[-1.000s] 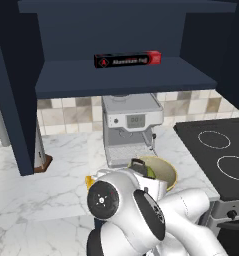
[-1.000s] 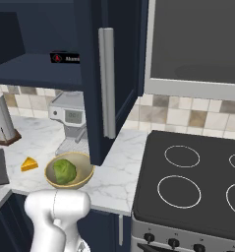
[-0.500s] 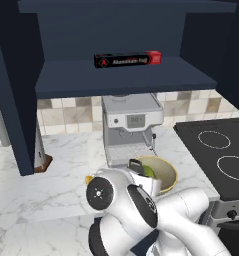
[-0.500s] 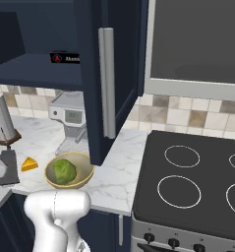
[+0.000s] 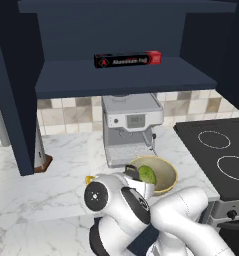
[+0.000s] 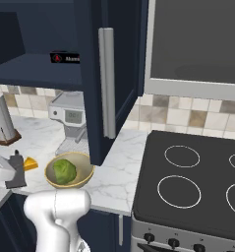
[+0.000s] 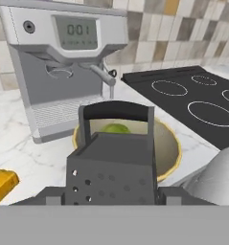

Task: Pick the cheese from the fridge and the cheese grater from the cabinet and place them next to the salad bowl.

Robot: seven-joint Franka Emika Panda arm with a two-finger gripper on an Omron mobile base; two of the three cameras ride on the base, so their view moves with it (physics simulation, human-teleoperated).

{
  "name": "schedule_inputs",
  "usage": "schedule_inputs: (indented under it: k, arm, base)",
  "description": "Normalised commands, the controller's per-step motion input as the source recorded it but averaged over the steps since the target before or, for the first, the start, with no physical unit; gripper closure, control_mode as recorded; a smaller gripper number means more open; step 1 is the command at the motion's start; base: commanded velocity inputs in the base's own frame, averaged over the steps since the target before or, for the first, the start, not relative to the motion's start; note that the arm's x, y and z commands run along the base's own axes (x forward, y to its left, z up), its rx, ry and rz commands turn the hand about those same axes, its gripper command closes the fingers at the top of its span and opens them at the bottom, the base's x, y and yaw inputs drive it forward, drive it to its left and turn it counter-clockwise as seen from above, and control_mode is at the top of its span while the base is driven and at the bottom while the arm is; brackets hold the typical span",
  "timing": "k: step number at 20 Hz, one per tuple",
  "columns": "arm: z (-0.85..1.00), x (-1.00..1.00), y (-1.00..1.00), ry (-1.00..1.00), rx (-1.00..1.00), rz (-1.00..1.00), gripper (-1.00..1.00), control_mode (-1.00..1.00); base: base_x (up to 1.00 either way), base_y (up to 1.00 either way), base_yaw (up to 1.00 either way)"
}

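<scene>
My gripper (image 7: 113,197) is shut on the dark grey cheese grater (image 7: 111,167), which stands upright between its fingers just in front of the salad bowl (image 7: 169,148). From the right base view the grater (image 6: 15,173) hangs just above the counter, left of the yellow cheese (image 6: 30,163) wedge and the tan bowl (image 6: 82,176) with its green lettuce ball. In the hand view the cheese (image 7: 1,184) lies at the lower left. My arm hides most of the grater in the left base view; the bowl (image 5: 166,175) shows there. The open navy cabinet (image 5: 126,77) hangs above. The fridge is out of view.
A silver coffee machine (image 5: 131,125) stands right behind the bowl. A long black-and-red box (image 5: 127,60) lies on the cabinet shelf. The open cabinet door (image 6: 106,83) hangs near the bowl's right. A black stove (image 6: 197,182) sits right; a paper towel roll (image 6: 2,120) left.
My gripper has carried the grater to the right and slightly down, closer to the cheese and bowl. Nothing else has moved.
</scene>
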Motion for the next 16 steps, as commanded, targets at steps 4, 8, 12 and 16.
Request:
schedule_inputs:
  k: [4,8,12,16]
  arm:
    - [-0.44,0.23,0.0,-0.05,0.0,0.02,1.0,-1.0]
    - [-0.39,0.24,0.0,-0.08,-0.01,0.01,1.0,-1.0]
    - [-0.22,0.29,0.0,-0.02,0.0,0.0,1.0,-1.0]
    - [-0.06,0.3,0.04,0.0,0.0,0.0,1.0,-1.0]
  base:
    - [0.0,0.0,0.0]
    - [0.0,0.0,0.0]
    - [0.0,0.0,0.0]
    - [0.0,0.0,0.0]
